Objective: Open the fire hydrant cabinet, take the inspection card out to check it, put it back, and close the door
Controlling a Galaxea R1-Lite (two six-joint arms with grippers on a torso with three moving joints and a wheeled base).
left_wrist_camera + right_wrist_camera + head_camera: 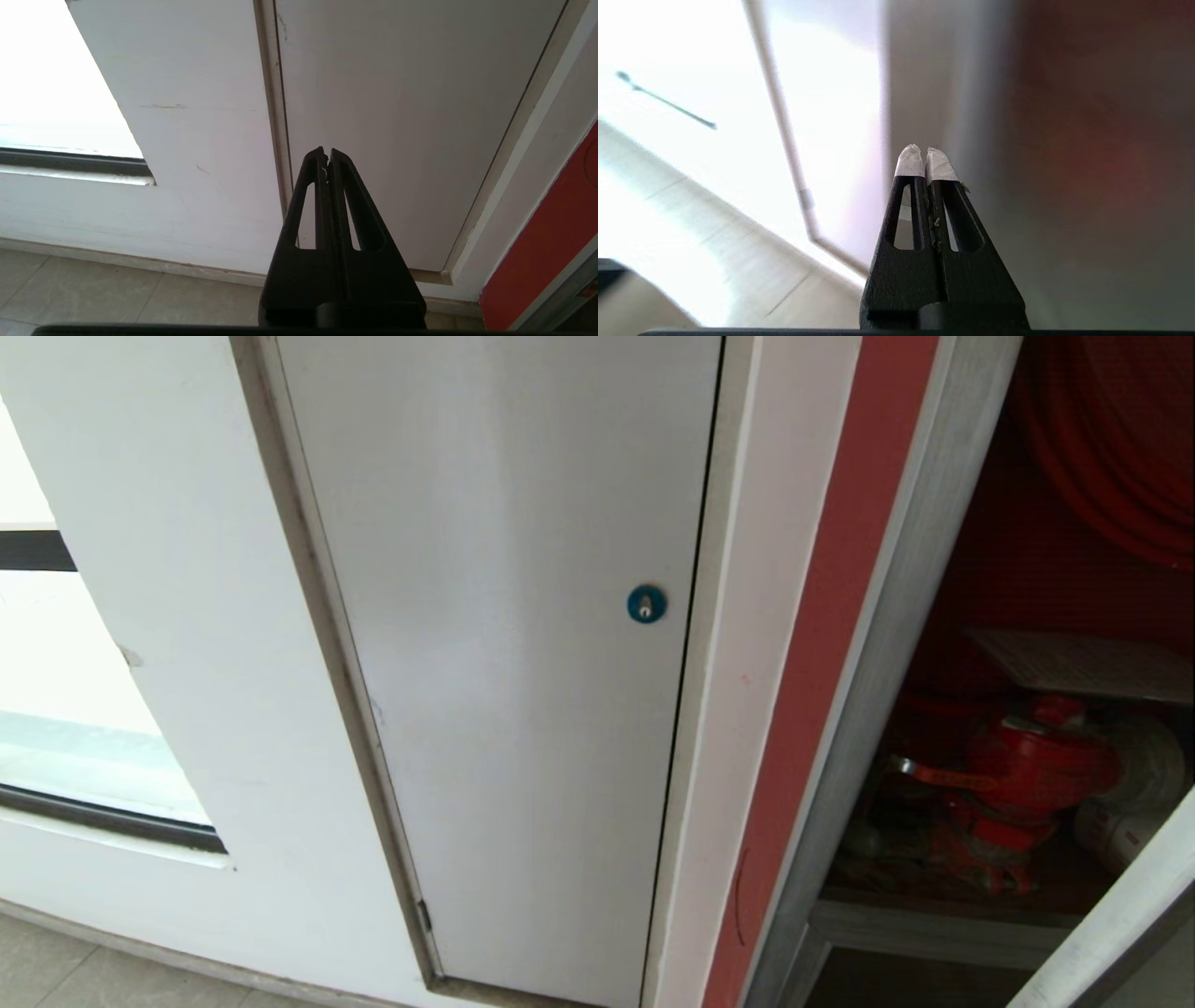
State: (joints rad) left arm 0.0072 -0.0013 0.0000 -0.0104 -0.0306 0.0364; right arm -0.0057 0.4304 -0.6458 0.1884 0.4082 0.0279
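The fire hydrant cabinet (1046,775) fills the right of the head view, with a red valve and a white rolled hose in its red interior. These show dimly through the open door of the cabinet, whose silver frame (887,653) runs slantwise. A white gridded sheet, the inspection card (1083,663), lies flat above the valve. The door's latch is out of view. My right gripper (924,151) is shut and empty, its white-taped tips before the blurred silver frame (924,70) and dark red interior (1087,116). My left gripper (326,151) is shut and empty, facing the panel's lower part.
A grey-white panel (504,663) with a round blue lock (646,604) stands left of the cabinet, with a red strip (822,663) between them. A bright window (56,709) is at the far left. Tiled floor (117,298) lies below. A white slanted bar (1120,915) crosses the bottom right corner.
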